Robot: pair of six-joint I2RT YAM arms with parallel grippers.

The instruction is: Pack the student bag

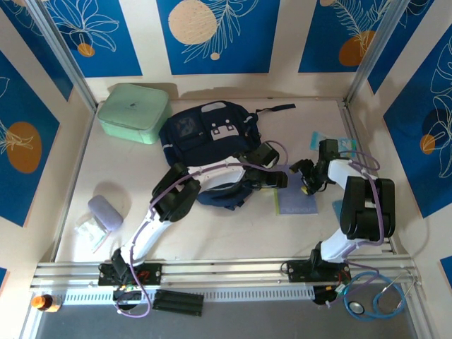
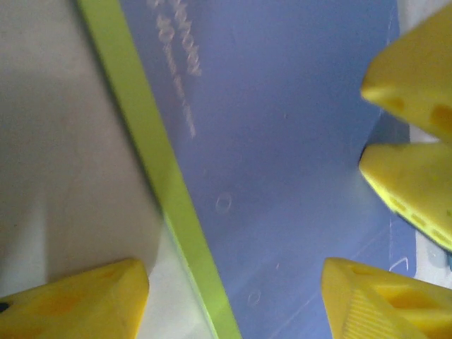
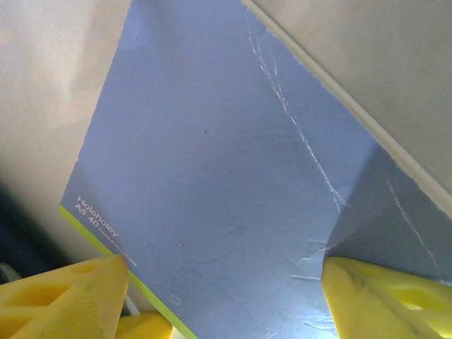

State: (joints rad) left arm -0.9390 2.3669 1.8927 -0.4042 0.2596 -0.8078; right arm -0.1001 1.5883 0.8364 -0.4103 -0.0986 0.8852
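Note:
The student bag [image 1: 208, 134], a navy backpack with white patches, lies at the back middle of the table. In front of it to the right lies a blue notebook [image 1: 296, 201] with a lime-green spine [image 2: 169, 183]. My left gripper [image 1: 279, 180] hovers close over the notebook's left edge, open [image 2: 233, 304], its fingers either side of the green spine. My right gripper [image 1: 307, 185] hangs just right of it, open [image 3: 226, 304] over the blue cover [image 3: 212, 162]. The right gripper's yellow fingers [image 2: 417, 191] show at the right of the left wrist view. Neither gripper holds anything.
A mint-green case [image 1: 133, 111] stands at the back left. A lavender pouch [image 1: 104, 210] and a clear packet [image 1: 92, 229] lie front left. A small blue item [image 1: 332, 141] lies by the right wall. A stethoscope [image 1: 374, 296] rests beyond the front rail.

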